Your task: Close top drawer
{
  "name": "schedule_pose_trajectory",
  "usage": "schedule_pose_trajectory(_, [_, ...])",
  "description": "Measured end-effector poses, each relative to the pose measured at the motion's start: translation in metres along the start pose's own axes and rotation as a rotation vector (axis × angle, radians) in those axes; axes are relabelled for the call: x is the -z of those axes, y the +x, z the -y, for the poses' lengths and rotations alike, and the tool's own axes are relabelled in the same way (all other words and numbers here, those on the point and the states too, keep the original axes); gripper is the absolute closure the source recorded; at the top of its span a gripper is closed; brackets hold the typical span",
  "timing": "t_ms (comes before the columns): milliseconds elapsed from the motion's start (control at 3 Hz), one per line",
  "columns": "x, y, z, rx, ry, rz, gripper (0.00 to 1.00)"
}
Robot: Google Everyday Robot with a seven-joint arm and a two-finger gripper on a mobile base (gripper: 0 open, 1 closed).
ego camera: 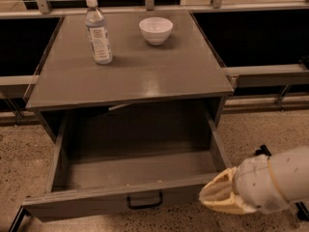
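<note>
Hovering beside the open top drawer (87, 203), the end effector (218, 197) is shut.

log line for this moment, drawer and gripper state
top drawer: pulled out, not closed | gripper: low right, beside drawer's front right corner | bottle, bowl: on cabinet top

drawer (96, 203): pulled wide open, black handle (144, 202) centred on front | gripper (212, 196): low right, at drawer's right front corner, contact unclear | cabinet top (145, 76): bottle (98, 33) upright back left, white bowl (156, 30) back centre, apart | floor (256, 129): speckled
</note>
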State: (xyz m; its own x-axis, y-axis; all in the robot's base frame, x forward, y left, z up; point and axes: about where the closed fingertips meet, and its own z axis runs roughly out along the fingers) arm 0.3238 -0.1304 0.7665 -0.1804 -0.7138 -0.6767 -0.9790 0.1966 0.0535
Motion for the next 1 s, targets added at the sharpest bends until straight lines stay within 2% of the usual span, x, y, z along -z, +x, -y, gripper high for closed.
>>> schedule_pose_trajectory(333, [-0.055,0.019,-0.018,0.061,0.026,0.028,1.00])
schedule_pose_trajectory(667, [-0.102,0.035,-0.020,0.080,0.117,0.012,1.00])
schedule_pose_trajectory(1000, [-0.123,0.041,0.001,0.074,0.194,-0.001,1.00])
